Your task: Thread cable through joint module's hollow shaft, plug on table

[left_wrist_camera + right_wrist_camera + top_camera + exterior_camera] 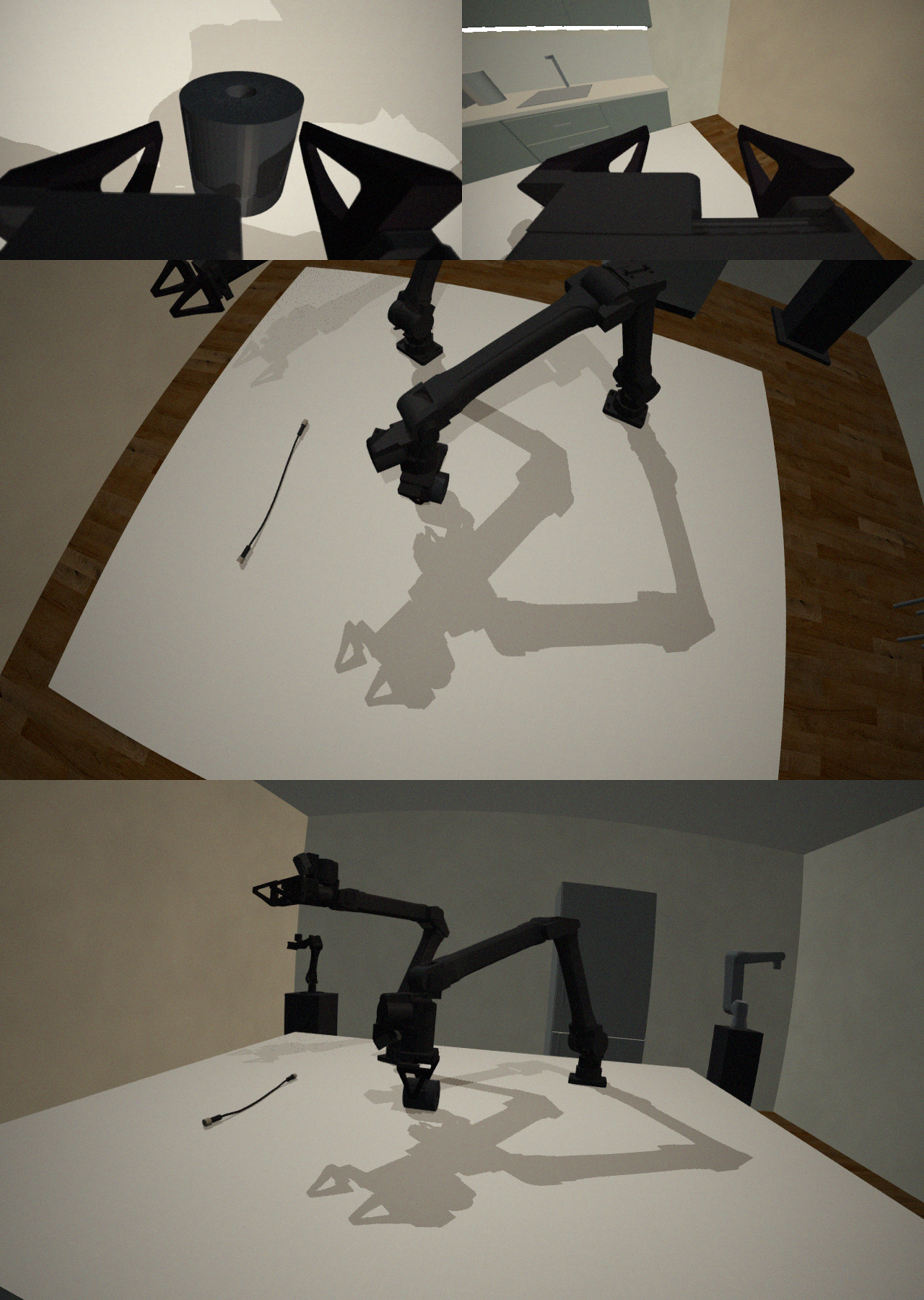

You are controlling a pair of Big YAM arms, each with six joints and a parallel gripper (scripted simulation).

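The dark cylindrical joint module (242, 155) (429, 1095) (441, 487) appears to lie on its side on the table, with its hollow shaft's opening (241, 91) showing in the left wrist view. My left gripper (230, 129) is open low around the module, with visible gaps beside it. My right gripper (693, 130) (163, 302) is open and empty, high above the table. The thin black cable (279, 486) (256, 1098) lies gently curved on the table, apart from the module. Its near connector (245, 552) (210, 1120) and far connector (302, 427) (291, 1077) are too small to tell which is the plug.
The white table (581, 705) (581, 1258) carries both arm bases. The left arm's base (625, 408) (587, 1079) and the right arm's base (419, 350) stand towards the back. The left arm's forearm (510, 344) reaches over the table to the module. Arm shadows cross the middle.
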